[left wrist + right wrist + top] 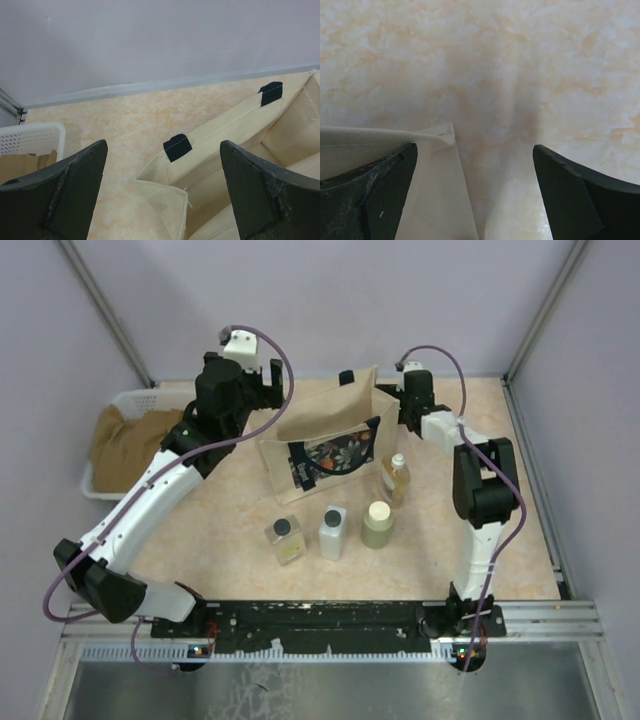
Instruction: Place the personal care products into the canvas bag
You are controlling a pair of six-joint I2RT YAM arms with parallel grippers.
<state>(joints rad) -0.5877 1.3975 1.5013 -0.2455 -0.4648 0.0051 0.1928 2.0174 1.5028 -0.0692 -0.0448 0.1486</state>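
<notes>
The canvas bag stands open at the table's middle, its floral panel facing the arms. In front of it stand the personal care products: an amber bottle, an olive-green bottle, a white rectangular bottle and a clear square bottle. My left gripper hovers open over the bag's left rear corner; the rim and a navy handle tab lie beyond its fingers. My right gripper is open at the bag's right edge, with a bag corner by its left finger.
A white plastic basket with brown cloth sits at the far left, and its rim shows in the left wrist view. Grey walls and metal frame posts close off the back and both sides of the table.
</notes>
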